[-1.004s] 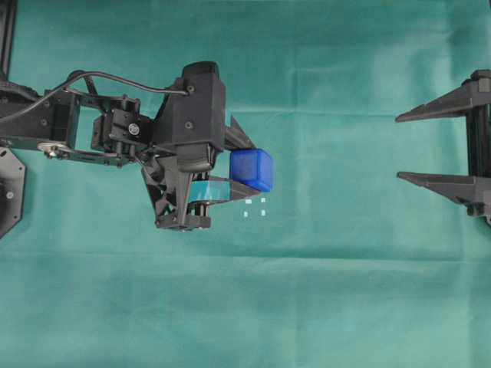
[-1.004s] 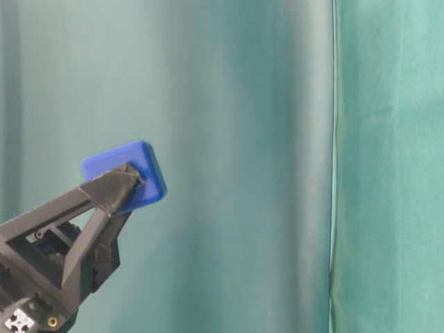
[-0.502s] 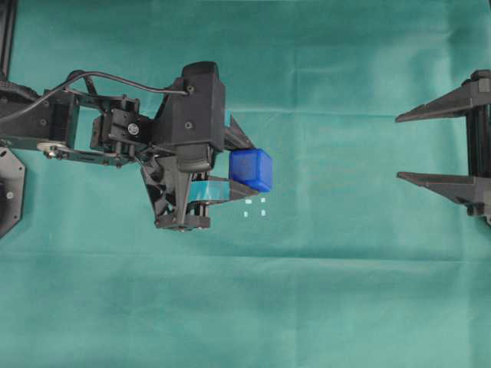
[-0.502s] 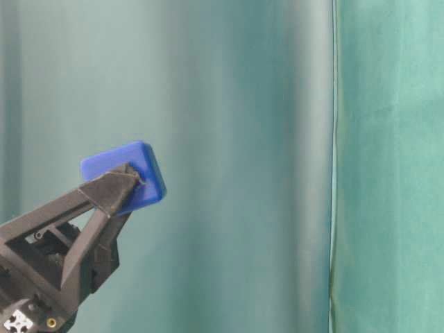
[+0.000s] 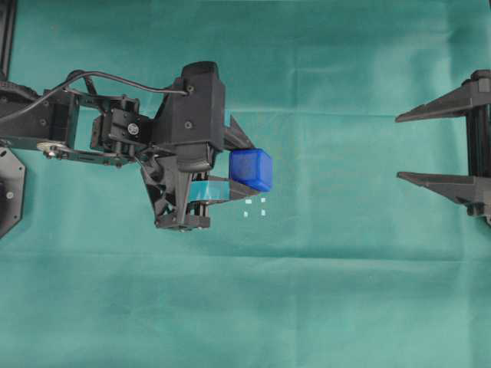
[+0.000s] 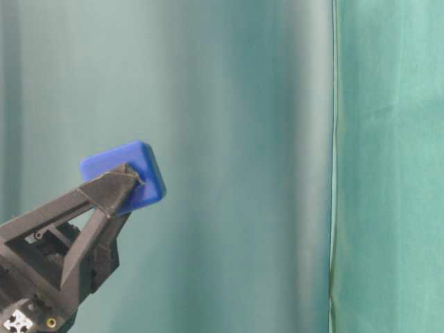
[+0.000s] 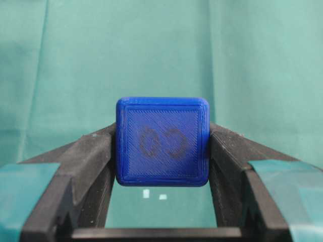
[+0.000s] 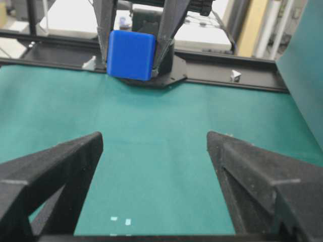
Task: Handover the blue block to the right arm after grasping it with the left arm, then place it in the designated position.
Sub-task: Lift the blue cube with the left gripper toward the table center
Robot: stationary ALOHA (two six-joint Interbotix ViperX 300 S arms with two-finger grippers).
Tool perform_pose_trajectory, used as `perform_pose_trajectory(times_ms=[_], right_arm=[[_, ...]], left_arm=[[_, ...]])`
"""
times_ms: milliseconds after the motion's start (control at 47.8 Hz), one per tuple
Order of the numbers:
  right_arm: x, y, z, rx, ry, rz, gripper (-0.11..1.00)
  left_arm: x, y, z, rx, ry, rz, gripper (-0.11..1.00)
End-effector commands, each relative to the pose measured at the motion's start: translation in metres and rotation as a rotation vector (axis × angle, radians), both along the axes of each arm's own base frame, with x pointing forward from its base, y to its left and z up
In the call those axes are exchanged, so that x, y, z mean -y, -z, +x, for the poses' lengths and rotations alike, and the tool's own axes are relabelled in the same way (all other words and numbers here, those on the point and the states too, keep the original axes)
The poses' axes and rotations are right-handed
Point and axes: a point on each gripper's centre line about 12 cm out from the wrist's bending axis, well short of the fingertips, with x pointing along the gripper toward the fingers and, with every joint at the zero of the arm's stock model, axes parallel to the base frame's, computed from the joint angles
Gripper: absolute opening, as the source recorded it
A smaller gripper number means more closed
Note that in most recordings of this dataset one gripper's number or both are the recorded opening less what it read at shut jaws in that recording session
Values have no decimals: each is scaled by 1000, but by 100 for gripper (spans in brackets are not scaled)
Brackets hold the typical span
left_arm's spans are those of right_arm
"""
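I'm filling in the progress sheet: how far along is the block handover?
Done: the left hand has grasped the blue block and holds it off the cloth. In hand: it offers the block toward the right hand, which waits open, well apart. Left: the transfer, then setting the block on the white marks.

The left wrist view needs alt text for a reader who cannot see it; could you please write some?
A blue block is clamped between the jaws of the left gripper, two faint letter-like marks side by side on the face toward the camera. The fingers are black with teal tape nearer the camera. Behind lies green cloth, with small white marks visible below the block.
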Motion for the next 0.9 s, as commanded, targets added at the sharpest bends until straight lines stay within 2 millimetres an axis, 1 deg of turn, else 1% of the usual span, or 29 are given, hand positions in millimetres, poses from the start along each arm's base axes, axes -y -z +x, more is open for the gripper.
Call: perform_pose_trajectory(times_ms=[0, 460, 669, 878], right_arm=[[0, -11, 2, 28, 2, 1, 95], [0, -12, 3, 31, 1, -2, 95], [0, -12, 3, 34, -1, -14, 95], [-1, -13, 3, 41, -6, -36, 95]], left_arm=[[1, -20, -1, 57, 4, 2, 47], [1, -21, -3, 97, 5, 1, 46], [1, -28, -9, 203, 6, -3, 47], [1, -27, -20, 333, 5, -12, 47]])
